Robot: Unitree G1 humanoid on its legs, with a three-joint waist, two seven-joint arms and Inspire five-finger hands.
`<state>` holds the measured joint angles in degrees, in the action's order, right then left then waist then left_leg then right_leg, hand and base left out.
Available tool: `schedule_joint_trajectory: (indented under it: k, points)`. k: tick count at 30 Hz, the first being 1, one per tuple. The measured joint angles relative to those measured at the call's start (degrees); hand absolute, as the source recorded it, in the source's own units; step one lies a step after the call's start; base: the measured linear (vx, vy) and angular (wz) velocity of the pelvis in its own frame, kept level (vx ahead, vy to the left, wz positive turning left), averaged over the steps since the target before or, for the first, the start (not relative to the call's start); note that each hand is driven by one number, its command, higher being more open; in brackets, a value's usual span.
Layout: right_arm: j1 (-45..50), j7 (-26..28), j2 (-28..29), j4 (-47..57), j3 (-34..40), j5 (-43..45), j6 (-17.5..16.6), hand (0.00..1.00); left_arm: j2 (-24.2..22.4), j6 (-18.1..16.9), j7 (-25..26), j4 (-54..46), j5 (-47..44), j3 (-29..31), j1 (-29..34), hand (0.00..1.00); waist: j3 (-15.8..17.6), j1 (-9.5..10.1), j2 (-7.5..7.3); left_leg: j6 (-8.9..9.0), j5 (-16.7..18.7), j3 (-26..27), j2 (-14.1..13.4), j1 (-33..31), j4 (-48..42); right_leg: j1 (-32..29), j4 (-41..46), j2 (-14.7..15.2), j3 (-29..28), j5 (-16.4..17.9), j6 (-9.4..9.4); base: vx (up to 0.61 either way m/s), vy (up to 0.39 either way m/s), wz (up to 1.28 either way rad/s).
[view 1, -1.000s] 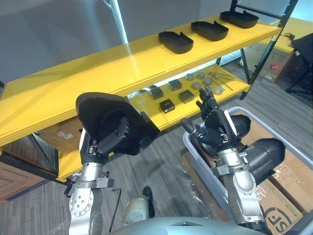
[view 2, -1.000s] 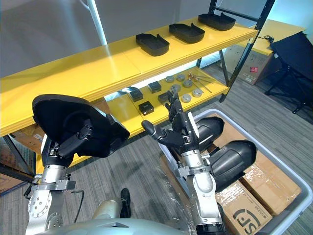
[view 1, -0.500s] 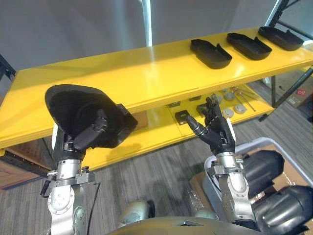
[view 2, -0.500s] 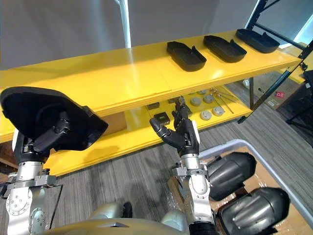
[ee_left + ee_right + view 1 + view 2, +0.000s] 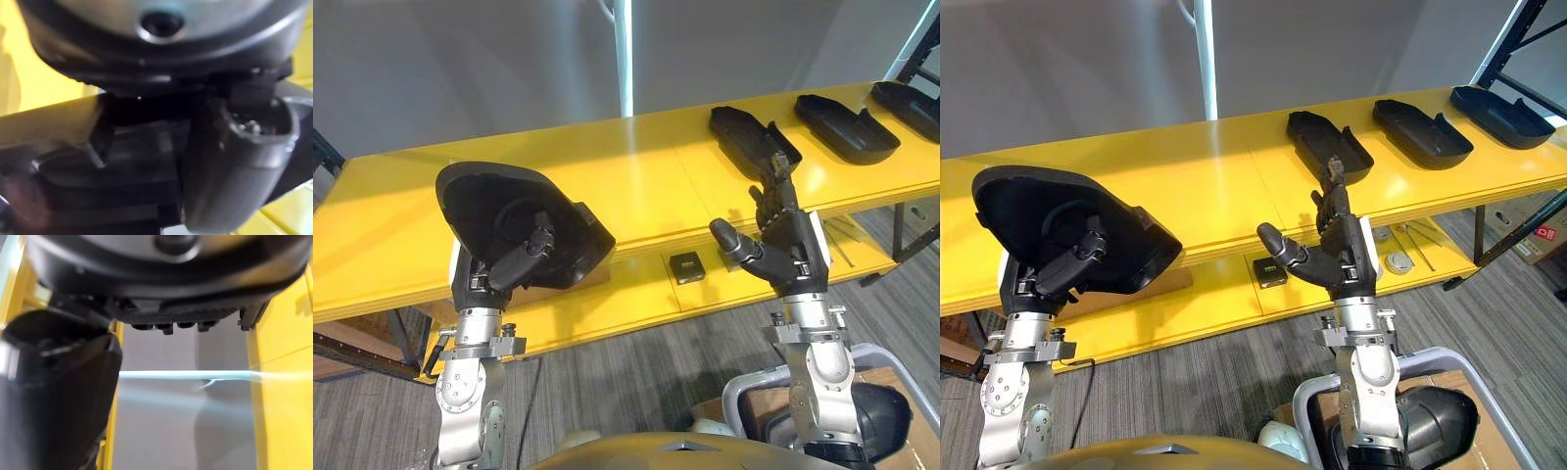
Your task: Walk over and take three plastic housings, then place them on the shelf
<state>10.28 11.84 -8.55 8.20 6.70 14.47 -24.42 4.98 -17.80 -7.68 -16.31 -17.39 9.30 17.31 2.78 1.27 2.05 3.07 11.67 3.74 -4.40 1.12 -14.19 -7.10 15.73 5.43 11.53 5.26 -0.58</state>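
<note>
My left hand [image 5: 514, 268] is shut on a black plastic housing [image 5: 514, 220], holding it up in front of the yellow shelf's top board [image 5: 607, 171]. In the left wrist view the thumb [image 5: 234, 161] presses against the housing's dark wall [image 5: 112, 166]. Three more black housings lie in a row on the top board: one [image 5: 752, 130] near the middle right, another [image 5: 847, 115] beyond it, and a third [image 5: 911, 95] at the far right. My right hand [image 5: 781, 240] is raised in front of the shelf edge, open and holding nothing.
A lower yellow board [image 5: 636, 294] carries a small black box [image 5: 685, 266] and round metal parts [image 5: 1396, 261]. A grey tub rim [image 5: 1381, 377] with dark rounded parts [image 5: 1435, 421] inside sits on the floor at lower right. A dark shelf post [image 5: 1518, 220] stands at the right.
The camera has swung left and closer to the shelf, so the tub slid down and out to the lower right. Both hands are raised higher against the top board; the housing stays held.
</note>
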Motion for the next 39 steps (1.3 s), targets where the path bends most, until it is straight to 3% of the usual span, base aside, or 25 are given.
schedule_joint_trajectory:
  k: [2, 4, 5, 7, 10, 12, 13, 14, 16, 19, 24, 28, 32, 34, 37, 39]
  points:
    - [0.19, 0.10, 0.84, 0.00, 0.60, 0.52, -0.01, 1.00, 0.05, 0.01, 0.15, 0.00, 0.01, -0.10, -0.07, 0.00, 0.20, -0.06, -0.29, 0.00, 0.00, 0.13, 0.06, -2.34, -5.84, 1.16, -1.26, 0.14, 0.00, 0.13, -0.03, 0.04, -0.007, 0.09]
    - [0.22, 0.08, 1.67, 0.05, 1.32, 0.05, -0.04, 1.00, 0.00, 0.09, -0.01, -0.02, 0.05, -0.53, -0.05, 0.00, 1.32, 0.03, -0.32, 0.03, 0.93, 1.57, -0.98, -6.86, -18.13, 4.30, -2.37, 1.43, 1.02, 0.17, 0.06, 0.01, 0.039, 0.18]
    - [0.23, 0.01, 1.77, 0.06, 1.77, -0.18, -0.09, 1.00, 0.08, 0.07, -0.23, -0.05, 0.05, -0.65, -0.01, 0.00, 1.61, 0.12, -0.50, -1.30, 2.04, 3.53, -2.39, -6.84, -18.98, 4.88, -2.40, 1.62, 1.28, 0.25, 0.18, -0.03, 0.087, 0.22]
    - [0.24, -1.67, 1.94, 1.70, 2.90, -0.53, -0.49, 1.00, 0.11, 0.03, -1.17, -0.19, 0.23, -1.83, -0.29, 0.00, 1.84, -0.16, -0.38, -2.22, 2.62, 9.86, -9.73, -6.76, -14.87, 6.22, -1.65, 3.47, 2.13, 2.03, -0.42, -0.04, 0.103, 0.30]
    - [0.16, -3.72, 1.69, 3.29, 3.97, -0.47, -3.33, 1.00, 0.06, 0.01, -1.86, -1.71, 1.96, -2.98, -0.37, 0.00, 1.72, -0.69, 0.05, -1.31, -1.49, 10.19, -12.71, -6.23, -8.10, 5.07, 1.50, 6.69, 1.70, 3.91, -3.30, -0.03, 0.226, 0.18]
    - [-0.48, -5.09, 0.61, 4.12, 4.88, -0.24, -5.38, 1.00, 0.12, -0.86, -2.82, -3.81, 2.34, -4.03, -0.37, 0.00, 0.86, -0.13, 2.43, -1.00, -5.38, 9.89, -12.12, -4.01, -3.93, 2.72, 4.33, 8.65, -1.35, 4.55, -5.83, -0.02, 0.465, -0.32]
    - [-0.56, -5.86, 0.75, 3.98, 4.82, -0.38, -5.83, 1.00, 0.41, -0.94, -3.13, -4.42, 2.27, -4.15, -0.54, 0.00, 0.81, -0.11, 2.68, 4.14, -4.85, 10.13, -11.87, -3.53, -3.26, 2.44, 4.63, 8.98, -2.13, 4.28, -7.03, 0.04, 0.553, -0.35]
    - [-0.04, -7.98, 2.78, 3.97, 4.18, -0.69, -5.84, 1.00, 2.13, -0.98, -3.69, -4.81, 2.29, -4.22, -1.44, 0.00, 0.64, -0.56, 0.79, 4.77, -4.01, 11.91, -8.65, -3.03, -3.54, 2.13, 3.89, 11.95, -4.46, 3.23, -8.43, 0.03, 0.430, -0.22]
    - [0.07, -9.14, 4.79, 3.96, 2.50, -0.68, -5.85, 1.00, 4.31, -0.88, -3.81, -5.28, 2.28, -3.88, -1.52, 0.00, 0.63, -1.21, -1.06, 4.29, -3.24, 14.57, -6.79, -2.80, -3.63, 2.81, -0.66, 13.46, -6.33, -0.13, -8.76, 0.04, 0.401, -0.45]
    - [0.32, -9.73, 7.23, 3.97, -1.56, -1.93, -5.82, 1.00, 6.63, 0.68, -3.81, -5.63, 2.23, -2.03, -1.55, 0.00, -0.04, -1.44, -2.37, 3.78, -2.42, 18.99, -6.79, -2.48, -3.29, 3.65, -7.92, 13.35, -5.37, -6.34, -8.55, 0.05, 0.195, -0.60]
    - [3.55, -9.59, 7.56, 4.03, -3.41, -2.95, -3.55, 1.00, 7.39, 5.97, -3.06, -5.64, 2.10, -2.48, -4.68, 0.00, -0.45, -2.68, -2.88, 5.15, -2.05, 21.26, -8.43, -1.59, -2.63, 4.34, -12.04, 11.08, -4.82, -8.94, -9.56, 0.04, -0.010, -0.30]
    - [6.56, -9.63, 7.00, 4.03, -4.18, -2.97, 0.42, 1.00, 8.45, 10.78, -0.86, -5.59, -4.26, -5.46, -13.24, 0.00, -0.54, -4.56, -0.23, 6.68, -2.91, 23.29, -10.20, -0.32, -0.90, 3.52, -12.93, 8.79, -6.22, -9.20, -9.89, 0.06, -0.064, -0.26]
    - [7.49, -10.47, 4.97, 4.34, -5.22, -7.54, 1.68, 1.00, 10.63, 12.67, 1.90, -3.06, -9.35, -6.84, -24.47, 0.00, -0.80, -6.74, 0.99, 7.21, -3.66, 26.38, -10.16, 1.57, 1.62, 2.04, -12.87, 7.98, -8.80, -9.20, -9.89, 0.03, -0.032, -0.39]
    - [9.41, -10.70, 3.78, 6.83, -5.67, -7.53, 2.67, 1.00, 13.71, 13.32, 5.62, 1.37, -9.99, -6.95, -32.11, 0.00, -0.74, -8.19, 1.59, 7.24, -3.85, 28.14, -9.90, 1.88, 2.42, 0.53, -12.63, 7.76, -10.52, -9.25, -9.92, 0.02, 0.001, -0.35]
    - [11.40, -10.14, 3.61, 7.70, -5.70, -7.44, 2.84, 1.00, 16.87, 14.85, 8.94, 8.08, -10.16, -6.56, -37.67, 0.00, -0.33, -9.75, 2.25, 7.26, -4.21, 29.61, -9.54, 3.14, 3.70, -0.04, -12.12, 7.51, -11.90, -9.22, -9.89, 0.02, 0.002, -0.28]
    - [13.53, -7.57, 2.98, 7.75, -5.91, -7.21, 3.74, 1.00, 19.98, 17.75, 11.54, 14.94, -12.51, -6.04, -41.55, 0.00, 0.12, -11.12, 3.13, 7.22, -4.43, 30.95, -8.93, 3.80, 4.69, -0.84, -11.71, 7.55, -12.98, -9.19, -9.88, 0.01, 0.015, -0.23]
